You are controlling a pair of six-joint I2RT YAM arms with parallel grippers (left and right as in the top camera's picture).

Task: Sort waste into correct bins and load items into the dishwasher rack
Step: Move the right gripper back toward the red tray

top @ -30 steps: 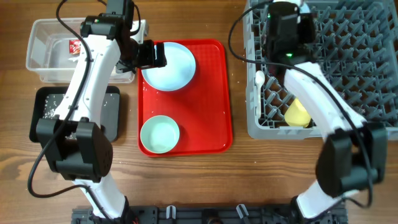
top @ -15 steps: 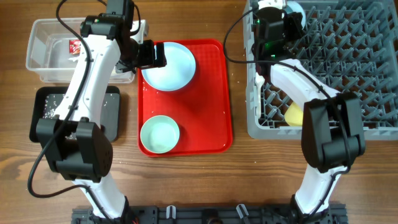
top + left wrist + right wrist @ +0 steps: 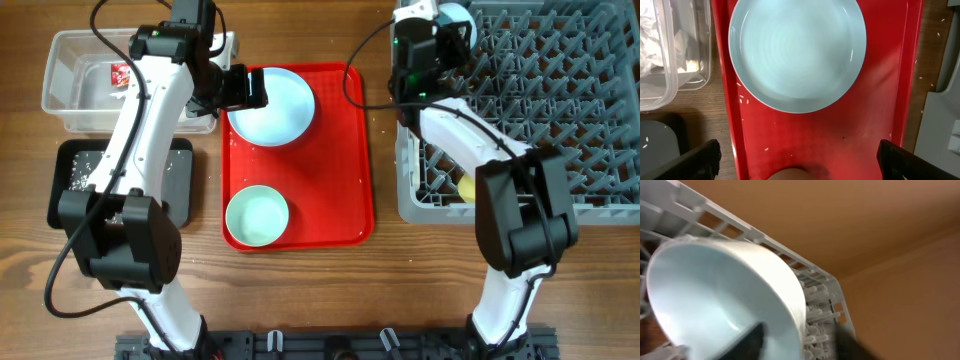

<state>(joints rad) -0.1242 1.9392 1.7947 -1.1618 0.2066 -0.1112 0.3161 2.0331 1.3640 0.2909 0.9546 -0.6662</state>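
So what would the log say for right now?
left gripper: open, above plate rim | right gripper: letting go of blue bowl, at rack corner | green bowl: on tray

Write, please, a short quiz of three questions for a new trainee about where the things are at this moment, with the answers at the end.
1. True or false: the pale green bowl stands in the dishwasher rack.
2. What is the right gripper letting go of?
A. a yellow cup
B. the light blue bowl
C. a white spoon
3. In which bin does the red snack wrapper lie?

Key
1. False: it sits on the red tray.
2. B: the fingers are letting go of its rim, above a corner of the rack.
3. The clear tub.
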